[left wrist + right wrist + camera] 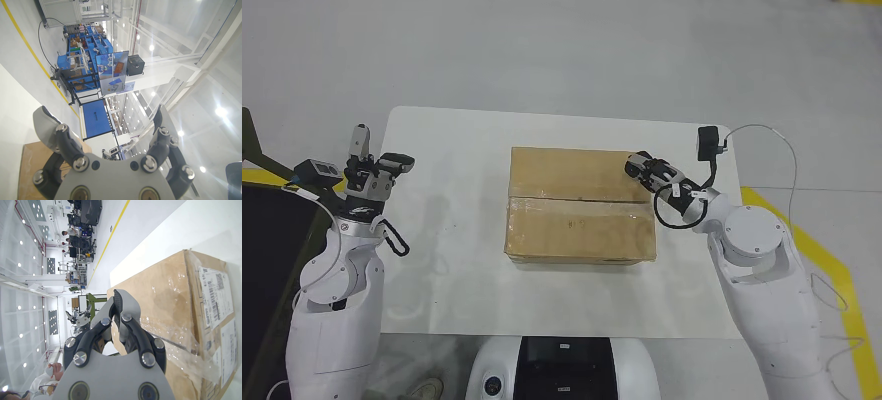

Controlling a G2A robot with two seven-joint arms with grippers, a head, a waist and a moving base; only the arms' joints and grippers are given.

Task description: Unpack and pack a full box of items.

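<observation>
Box (580, 204): we see it taped shut.
Left gripper (380, 152): spread wide — well clear of it.
Right gripper (635, 166): clenched (holding nothing) over box's edge.

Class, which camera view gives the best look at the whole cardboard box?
The top view: the cardboard box lies whole on the table, flaps closed. The right wrist view shows its taped, labelled end; the left wrist view, one corner.
</observation>
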